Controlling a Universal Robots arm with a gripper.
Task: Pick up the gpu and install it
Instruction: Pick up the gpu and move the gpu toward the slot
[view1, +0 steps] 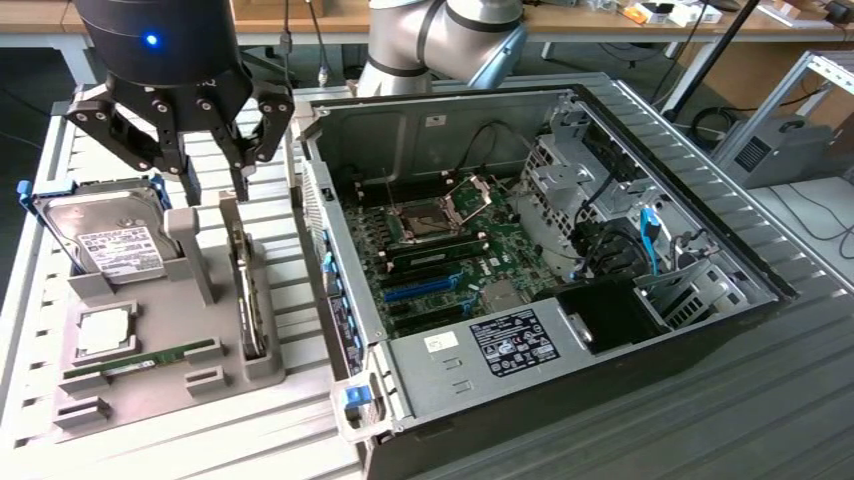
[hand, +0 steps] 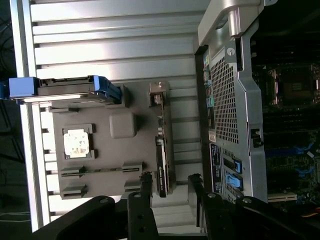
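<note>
Gripper: fingers part open, hovering over one end of the gpu.
Gpu: standing on edge in a slot of the gray fixture tray.
Computer case: open, just beside the tray on the exterior view's right.

The gripper hangs with its jaws apart over one end of the gpu, with open air between them. A post stands just beside the card on the exterior view's left, with the hard drive beyond it. The case wall rises near on the right. Inside the case the board is open from above, and cables crowd its right side.
</note>
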